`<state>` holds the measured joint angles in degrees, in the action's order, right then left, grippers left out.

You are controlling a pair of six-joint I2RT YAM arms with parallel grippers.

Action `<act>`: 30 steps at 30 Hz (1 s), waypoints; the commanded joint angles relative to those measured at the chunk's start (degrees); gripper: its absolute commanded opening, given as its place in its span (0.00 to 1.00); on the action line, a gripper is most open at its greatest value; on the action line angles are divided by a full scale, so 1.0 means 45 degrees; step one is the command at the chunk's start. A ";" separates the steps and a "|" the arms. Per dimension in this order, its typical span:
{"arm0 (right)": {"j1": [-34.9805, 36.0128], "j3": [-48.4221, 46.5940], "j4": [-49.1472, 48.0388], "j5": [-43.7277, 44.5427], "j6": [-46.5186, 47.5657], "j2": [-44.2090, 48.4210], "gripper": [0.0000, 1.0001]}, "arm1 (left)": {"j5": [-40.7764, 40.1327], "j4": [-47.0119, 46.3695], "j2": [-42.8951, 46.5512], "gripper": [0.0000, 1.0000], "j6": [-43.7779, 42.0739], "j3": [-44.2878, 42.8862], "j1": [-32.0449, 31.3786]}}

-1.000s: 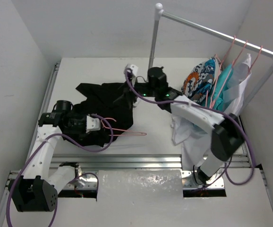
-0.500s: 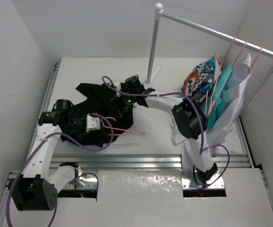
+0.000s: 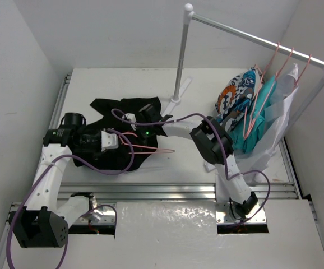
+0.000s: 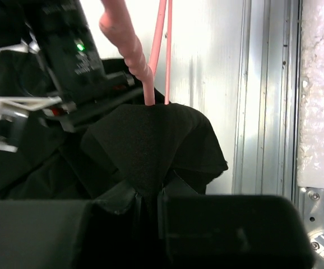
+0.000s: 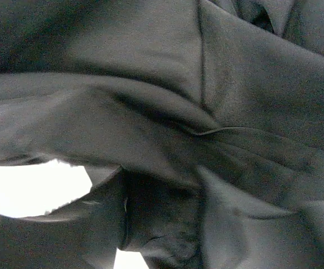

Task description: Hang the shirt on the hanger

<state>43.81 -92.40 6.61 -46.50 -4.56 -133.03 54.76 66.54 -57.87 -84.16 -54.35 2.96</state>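
While the left jaws pinch the shirt (image 4: 151, 145), its folds hide the right jaws' state.

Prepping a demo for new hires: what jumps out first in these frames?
The black shirt heaped left of centre on the white table, with the right arm stretched across to it. The pink hanger pokes out of its near-right edge, and the left gripper pinches a shirt fold that the wire runs into. At far right, a rack holds colourful garments.
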 commanded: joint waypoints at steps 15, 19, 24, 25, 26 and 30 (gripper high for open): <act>-0.2177 0.6079 -0.2838 0.6951 -0.2016 0.8036 0.00 | -0.0936 -0.3942 0.0164 0.00 0.3854 -0.0521 0.0748; -0.2217 0.5770 -0.1785 0.8670 -0.1703 0.8781 0.00 | -0.2342 -0.6189 0.0378 0.00 0.6216 -0.0209 0.0748; -0.2197 0.4890 -0.0357 1.0117 -0.1119 0.8742 0.00 | -0.4061 -0.8396 0.0613 0.00 0.7724 -0.0110 0.0729; -0.2197 0.4695 -0.0240 1.0138 -0.1000 0.8762 0.00 | -0.4741 -0.8633 0.0671 0.00 0.8016 -0.0130 0.0729; -0.2178 0.4558 0.0109 1.0157 -0.0902 0.8743 0.00 | -0.5115 -0.8906 0.0691 0.00 0.8154 -0.0227 0.0729; -0.2178 0.4459 0.0347 1.0292 -0.0491 0.8840 0.00 | -0.6347 -0.9397 0.0672 0.00 0.6928 -0.0286 0.0709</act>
<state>35.75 -70.61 4.40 -7.64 -9.34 -93.97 34.98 31.07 -56.82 -52.23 -54.70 5.26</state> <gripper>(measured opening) 0.009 0.043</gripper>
